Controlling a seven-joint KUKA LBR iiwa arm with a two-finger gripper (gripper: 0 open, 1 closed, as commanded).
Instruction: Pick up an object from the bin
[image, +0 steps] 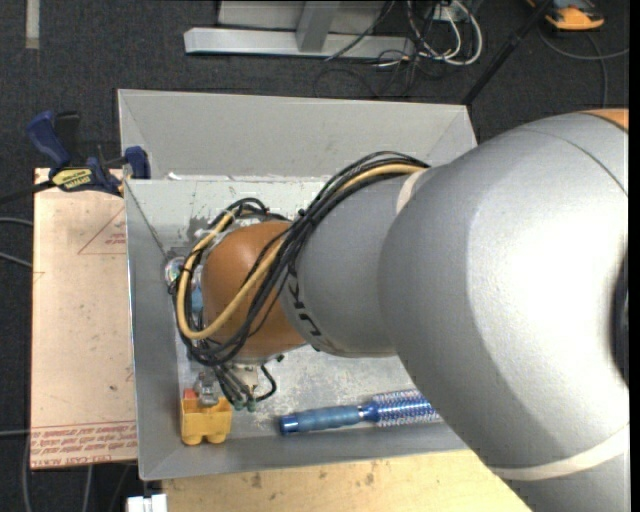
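Observation:
My gripper (212, 386) pokes out from under the arm's orange cover, low in the bin's front left corner. Right below it, touching or nearly touching its tip, lies a yellow toy block (206, 422) with an orange piece on its top left. A blue hairbrush (352, 414) with a bristled head lies flat along the bin's front wall, to the right of the block and apart from the gripper.
The arm and its cabled cover hide most of the bin floor. A small blue thing (195, 297) peeks out at the cover's left edge, near the left wall. The front and left walls stand close to the gripper.

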